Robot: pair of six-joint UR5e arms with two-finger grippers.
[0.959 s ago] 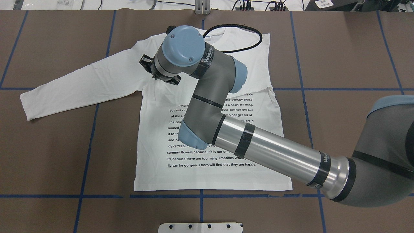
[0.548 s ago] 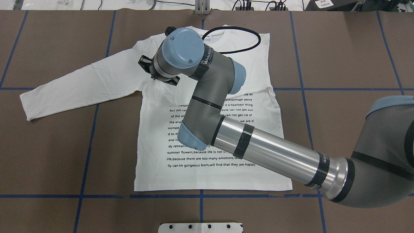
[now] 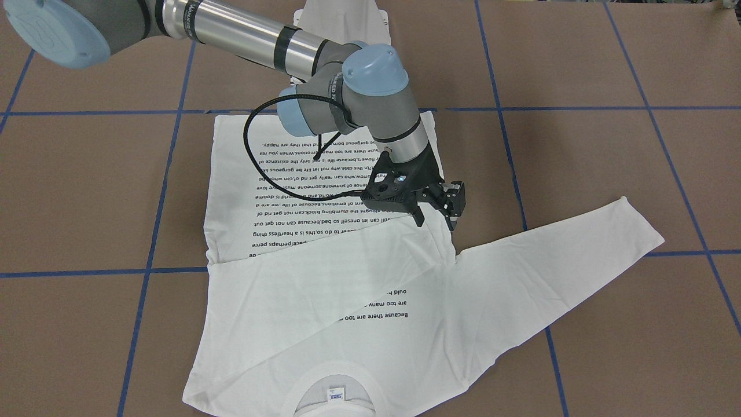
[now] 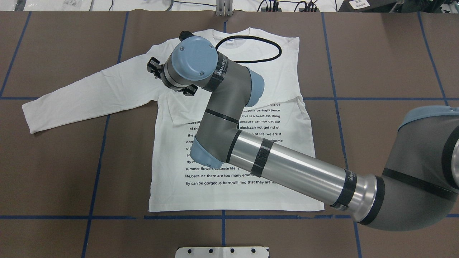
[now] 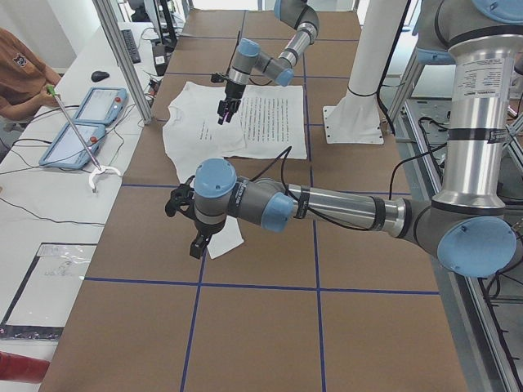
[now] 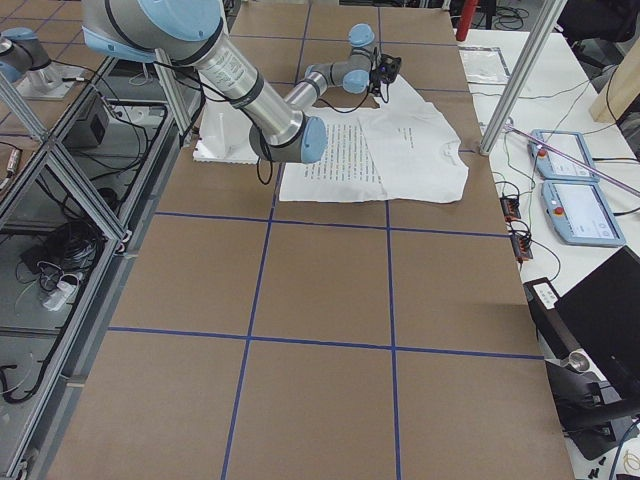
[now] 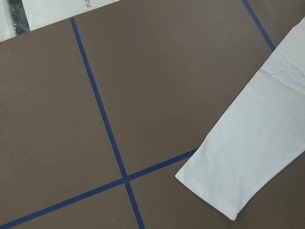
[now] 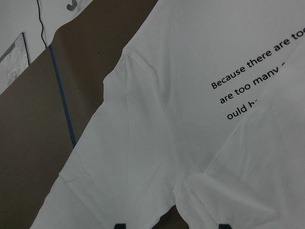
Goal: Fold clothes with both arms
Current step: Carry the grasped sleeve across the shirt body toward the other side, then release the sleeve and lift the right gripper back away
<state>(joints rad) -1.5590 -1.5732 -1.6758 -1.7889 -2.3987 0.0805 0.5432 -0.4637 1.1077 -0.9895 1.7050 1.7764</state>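
Brown paper crossed by blue tape lines (image 4: 107, 217) covers the worktop (image 4: 376, 53), and the white T-shirt (image 4: 229, 200) lies flat on it front up, midway between the left and right edges. Its collar (image 3: 333, 370) and neck tag (image 3: 336, 395) are close to the far edge and its hem points toward the robot's edge. One sleeve (image 4: 89, 93) stretches out toward the worktop's left edge, while the other sleeve (image 3: 301, 289) is folded in across the chest and covers part of the text block (image 4: 229, 175). The right gripper (image 3: 435, 223) has its two fingers about half open with nothing between them. It points down at the armpit where the stretched sleeve meets the body, and in the wrist view both fingertips (image 8: 120, 225) sit at the bottom border over plain white cloth. They look clear of the fabric, though contact cannot be ruled out. The right arm (image 4: 297, 168) comes in from the robot's right and reaches diagonally across the shirt, wrist bent down, with a black cable (image 4: 265, 59) looping over the collar end. The left arm (image 5: 343, 208) shows only in the left side view, stretched out level toward the far edge with the left gripper (image 5: 200, 241) hanging down near the sleeve's end. Its fingers are wide apart. Its wrist camera looks down on the cuff (image 7: 224, 191) beside a crossing of tape lines.
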